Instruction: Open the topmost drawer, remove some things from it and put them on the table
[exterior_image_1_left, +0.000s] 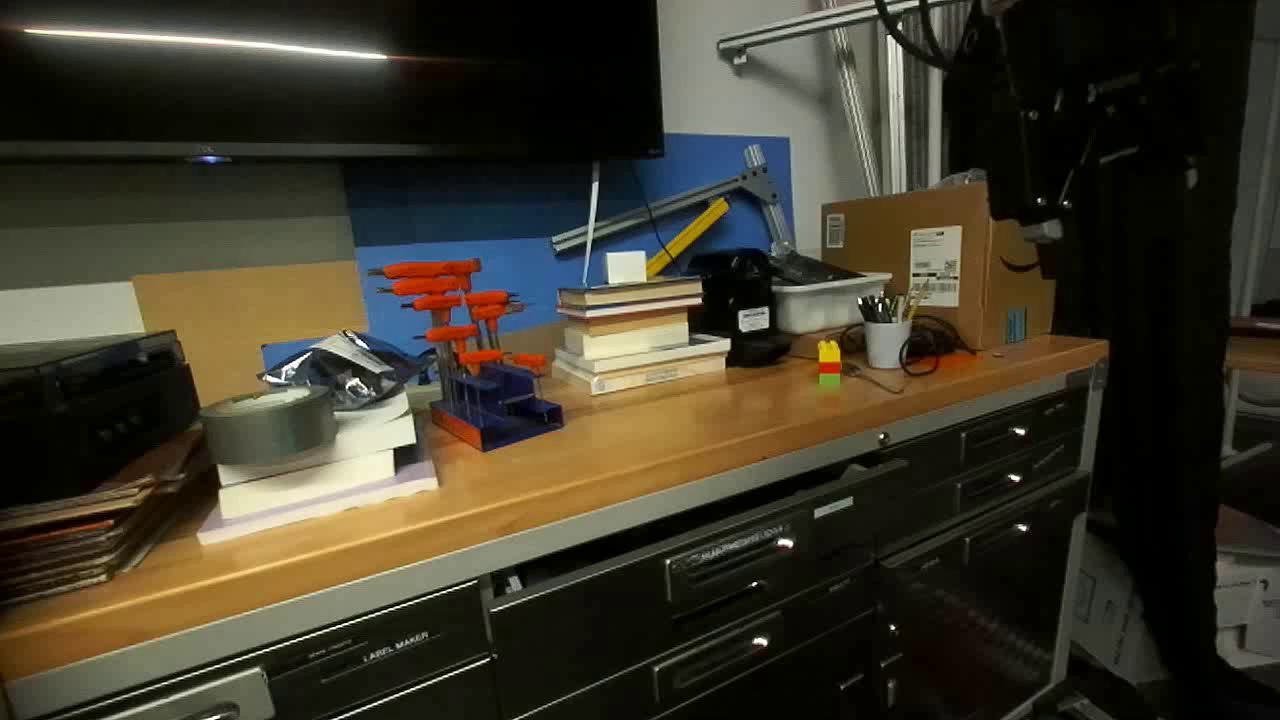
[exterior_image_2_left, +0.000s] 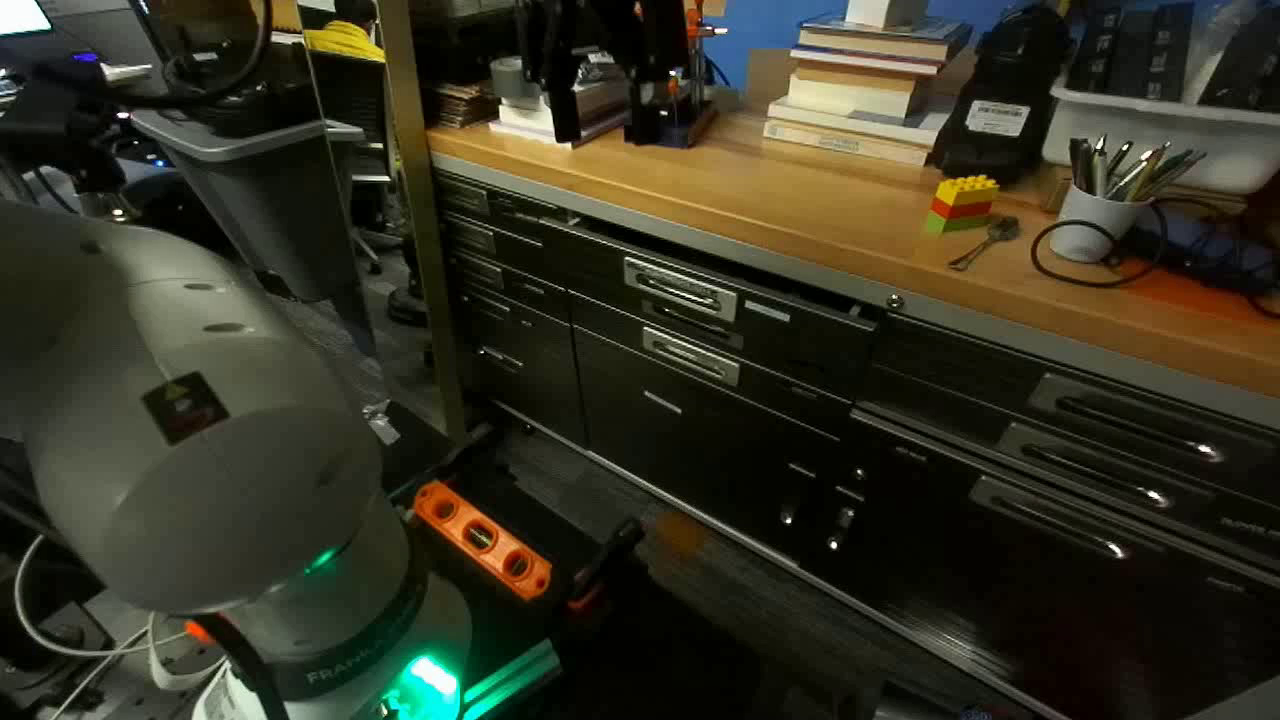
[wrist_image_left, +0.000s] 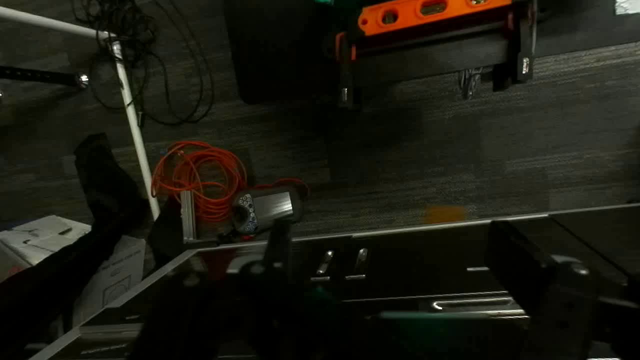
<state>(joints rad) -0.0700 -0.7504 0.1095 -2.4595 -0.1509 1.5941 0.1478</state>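
Observation:
The topmost drawer (exterior_image_1_left: 585, 632) (exterior_image_2_left: 812, 338) stands a little pulled out in both exterior views, with a narrow dark gap above its front. Inside, something small and pale shows at the gap's near end; the things to be removed are hidden. Above the drawers runs the wooden top of the table (exterior_image_1_left: 650, 455) (exterior_image_2_left: 790, 205). My gripper (exterior_image_2_left: 605, 138) points down at the top of an exterior view, in line with the table's far left part, apart from the drawer. In the wrist view the gripper (wrist_image_left: 392, 240) has its fingers wide apart, nothing between them, and cabinet fronts beyond.
On the table are a stack of books (exterior_image_1_left: 640, 340), an orange-handled hex key stand (exterior_image_1_left: 495, 410), a tape roll (exterior_image_1_left: 268, 425), a toy brick block (exterior_image_2_left: 962, 205), a spoon (exterior_image_2_left: 985, 243) and a pen cup (exterior_image_2_left: 1095, 225). An orange level (exterior_image_2_left: 480, 535) lies near the robot base.

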